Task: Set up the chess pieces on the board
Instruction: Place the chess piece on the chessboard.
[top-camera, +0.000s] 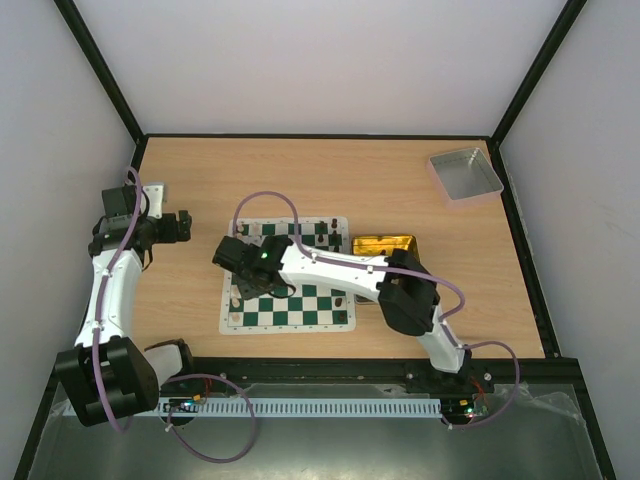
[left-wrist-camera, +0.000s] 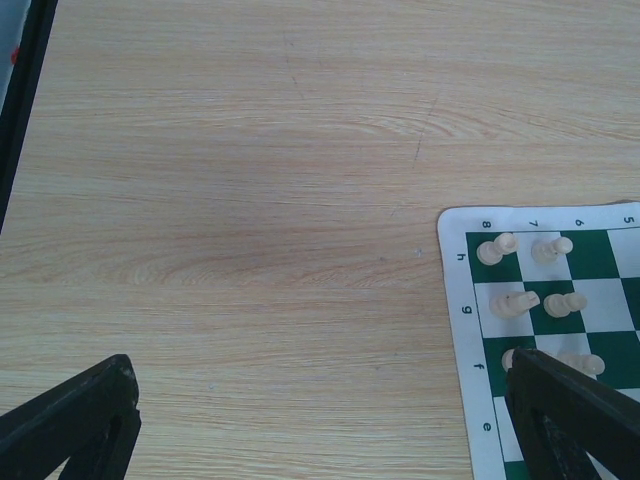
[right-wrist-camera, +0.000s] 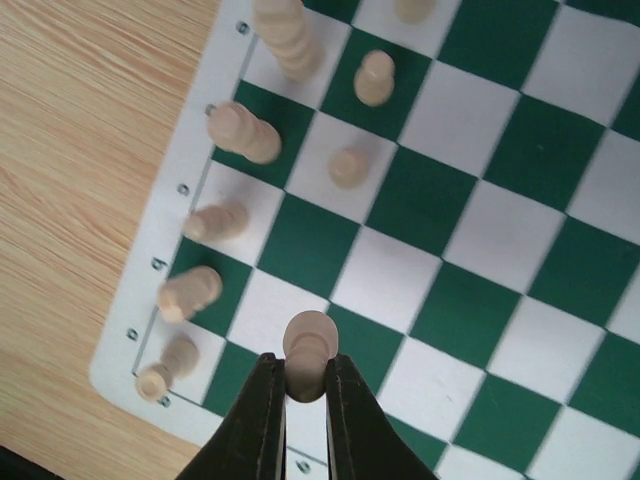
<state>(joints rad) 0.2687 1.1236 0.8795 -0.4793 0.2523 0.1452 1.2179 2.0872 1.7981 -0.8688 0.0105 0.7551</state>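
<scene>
Chess pieces partly set on the board: cream ones stand in two rows by its corner, right gripper pinches a cream pawn at the second row, left gripper gapes wide over the table, many squares unfilled, task looks far from done

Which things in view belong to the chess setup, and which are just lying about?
Job: board; cream pieces; dark pieces; right gripper clamping one cream piece.
Lying about: gold tray; grey metal tray.
</scene>
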